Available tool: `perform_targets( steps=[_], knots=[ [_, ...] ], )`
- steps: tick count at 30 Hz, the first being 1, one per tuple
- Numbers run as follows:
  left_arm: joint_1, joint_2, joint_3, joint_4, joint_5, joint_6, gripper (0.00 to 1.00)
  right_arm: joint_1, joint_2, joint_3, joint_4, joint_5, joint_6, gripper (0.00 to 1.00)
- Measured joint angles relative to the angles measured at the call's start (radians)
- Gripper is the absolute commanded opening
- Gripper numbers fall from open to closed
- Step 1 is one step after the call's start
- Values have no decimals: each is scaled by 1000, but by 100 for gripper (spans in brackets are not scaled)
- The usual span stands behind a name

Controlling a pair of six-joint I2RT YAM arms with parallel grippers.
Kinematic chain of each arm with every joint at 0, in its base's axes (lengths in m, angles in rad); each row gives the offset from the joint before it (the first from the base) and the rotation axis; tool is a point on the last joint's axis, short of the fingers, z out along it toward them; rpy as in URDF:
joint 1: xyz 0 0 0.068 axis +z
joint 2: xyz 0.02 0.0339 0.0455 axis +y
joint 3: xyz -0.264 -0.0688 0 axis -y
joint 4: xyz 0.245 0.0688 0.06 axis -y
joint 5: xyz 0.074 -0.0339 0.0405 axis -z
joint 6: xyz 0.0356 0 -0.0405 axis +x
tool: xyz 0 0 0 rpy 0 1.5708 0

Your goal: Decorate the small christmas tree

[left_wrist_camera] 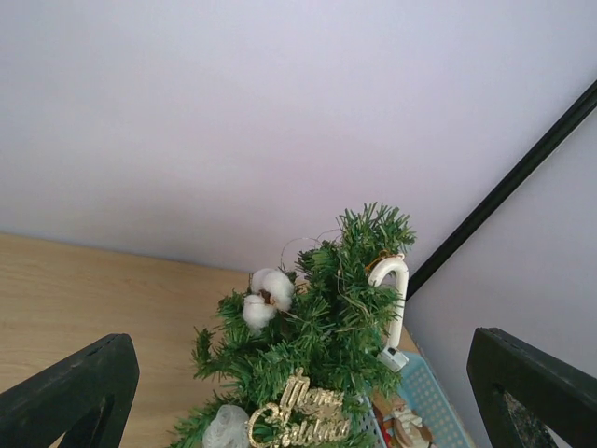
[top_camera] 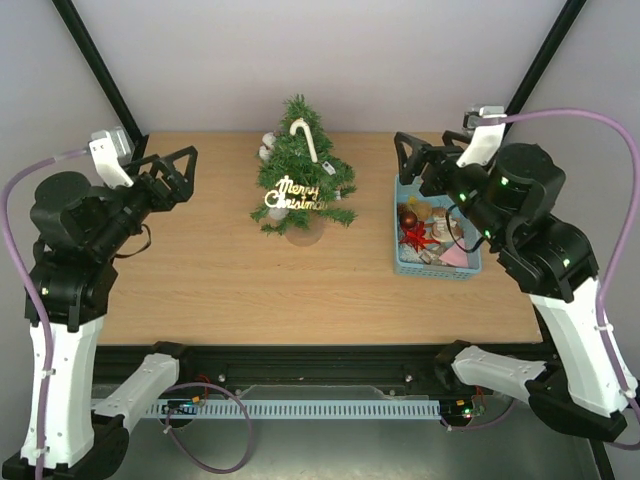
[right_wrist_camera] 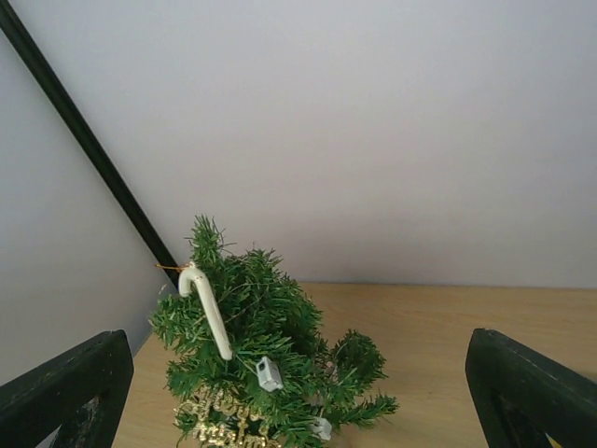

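The small christmas tree stands at the back middle of the table on a round tan base. It carries a white candy cane, a gold "Merry Christmas" sign and white cotton balls. The left wrist view shows the tree with its cane; the right wrist view shows the tree with the cane and a small white house ornament. My left gripper hangs open left of the tree, holding nothing. My right gripper is open and empty above the basket's far end.
A light-blue basket right of the tree holds several ornaments, among them a dark red ball. Black frame poles rise at both back corners. Bare wooden tabletop lies in front of the tree.
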Motion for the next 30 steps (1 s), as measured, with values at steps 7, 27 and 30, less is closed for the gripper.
perform_targets(
  steps=[7,27,30],
  knots=[
    [0,-24,-49,-6,-2,-17,99,0,-40,-47,-22,19,0,99],
    [2,-87,-766,264,-18,-120,99,-156,-125,-888,76,128,215,99],
    [2,-103,-777,313,-82,-101,99,-156,-194,-1007,77,124,280,99]
  ],
)
